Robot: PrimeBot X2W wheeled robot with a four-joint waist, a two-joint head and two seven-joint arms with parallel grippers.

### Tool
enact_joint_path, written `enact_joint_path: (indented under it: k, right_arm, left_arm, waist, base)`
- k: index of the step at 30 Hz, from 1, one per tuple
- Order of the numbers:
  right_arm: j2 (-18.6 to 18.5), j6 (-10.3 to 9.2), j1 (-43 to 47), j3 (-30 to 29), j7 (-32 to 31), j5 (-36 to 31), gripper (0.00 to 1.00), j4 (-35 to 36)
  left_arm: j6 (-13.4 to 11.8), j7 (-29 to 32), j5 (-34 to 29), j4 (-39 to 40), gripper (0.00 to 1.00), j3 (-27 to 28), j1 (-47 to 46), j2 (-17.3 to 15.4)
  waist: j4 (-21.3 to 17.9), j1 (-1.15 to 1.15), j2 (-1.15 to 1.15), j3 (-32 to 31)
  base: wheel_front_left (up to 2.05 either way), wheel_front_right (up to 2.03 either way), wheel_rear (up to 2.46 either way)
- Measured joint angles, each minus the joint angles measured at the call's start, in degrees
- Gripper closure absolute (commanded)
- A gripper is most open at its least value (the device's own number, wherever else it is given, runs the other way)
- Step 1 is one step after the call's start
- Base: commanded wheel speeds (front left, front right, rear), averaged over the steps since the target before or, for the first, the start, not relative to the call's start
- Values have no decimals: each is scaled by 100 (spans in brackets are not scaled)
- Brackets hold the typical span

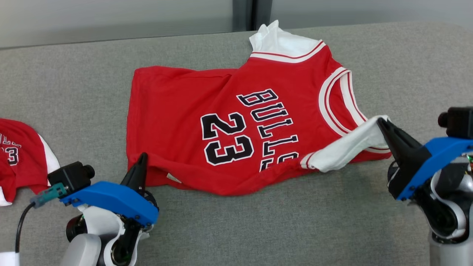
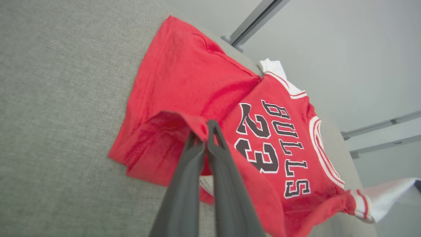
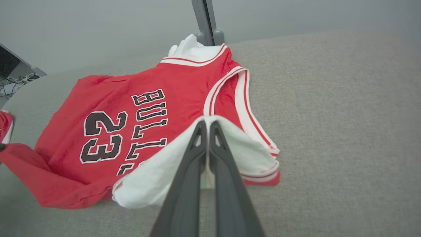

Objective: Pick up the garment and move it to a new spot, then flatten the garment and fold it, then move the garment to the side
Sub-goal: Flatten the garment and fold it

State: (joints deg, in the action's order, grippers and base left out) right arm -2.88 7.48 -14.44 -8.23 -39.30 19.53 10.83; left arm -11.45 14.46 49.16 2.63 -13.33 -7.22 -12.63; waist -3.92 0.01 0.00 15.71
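Note:
The garment (image 1: 229, 111) is a red jersey with white trim, "BULLS" and "23" in black, lying across the grey padded surface (image 1: 74, 88). My left gripper (image 1: 142, 157) is shut on its near hem corner, which is lifted a little, as the left wrist view shows (image 2: 208, 126) with the red cloth (image 2: 184, 79) spread beyond the fingers. My right gripper (image 1: 380, 121) is shut on the white sleeve (image 1: 351, 146), pulled up and out to the right. The right wrist view has those tips (image 3: 206, 123) pinched on the white cloth (image 3: 154, 177), the jersey (image 3: 131, 105) behind.
A second red and white jersey (image 1: 18, 155) lies at the far left edge of the surface. A grey wall with a vertical post (image 1: 251, 14) runs behind the surface's far edge. Bare padding (image 1: 406, 66) stretches right of the garment and along the front.

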Motion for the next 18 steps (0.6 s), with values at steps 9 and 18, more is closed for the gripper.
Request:
enact_joint_path:
  k: [9, 18]
  right_arm:
    - [-153, 0, -1132, 138, 133, -129, 100, -1065]
    - [-182, 0, -1642, 99, 617, -236, 0, -1847]
  left_arm:
    - [-62, -99, -194, -907, 100, -2, -687, 8]
    - [94, -310, -234, -1305, 0, -58, -1064, 119]
  waist:
    - [100, 0, 0, 354]
    - [266, 0, 0, 506]
  base:
    - [0, 0, 0]
    - [0, 0, 0]
